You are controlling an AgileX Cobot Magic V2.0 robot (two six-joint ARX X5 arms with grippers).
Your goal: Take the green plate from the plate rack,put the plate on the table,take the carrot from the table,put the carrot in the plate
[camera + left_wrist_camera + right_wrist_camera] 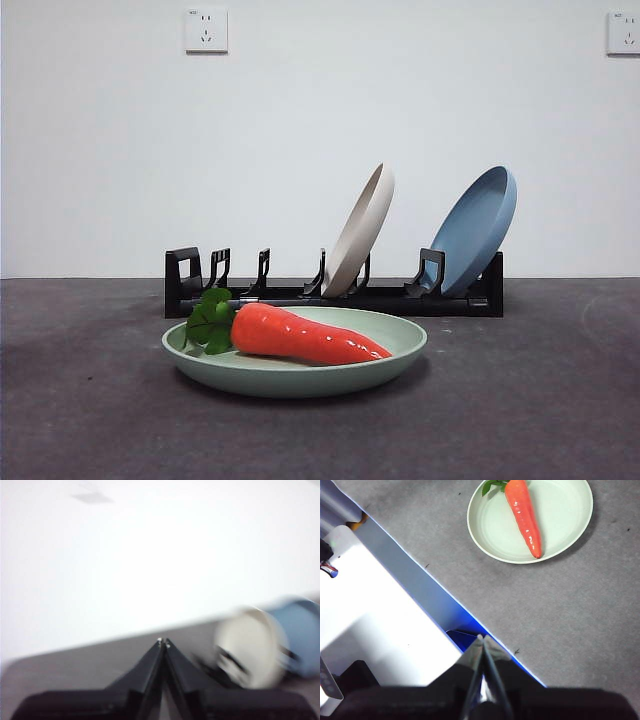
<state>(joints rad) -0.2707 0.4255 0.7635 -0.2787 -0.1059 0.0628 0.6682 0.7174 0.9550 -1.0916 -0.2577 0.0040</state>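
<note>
Now the carrot (pixel 300 336) lies in the green plate (pixel 400 352); I hold both grippers' fingers pressed together, clear of the table (pixel 540 410).

Two spare plates leaning upright before a white wall with sockets

A cream plate (pixel 362 232) is standing on edge near the middle of the scene, tilting to the right, while a blue plate (pixel 478 230) is leaning the same way further right, the two sitting apart with a gap between them. Behind them a plain white wall (pixel 300 150) is filling the background, carrying one white wall socket (pixel 206 29) high up left of centre and a second socket (pixel 623 33) showing at the upper right edge. In the left wrist view the cream plate (pixel 252 647) and blue plate (pixel 300 632) are appearing blurred, side by side and overlapping.
</note>
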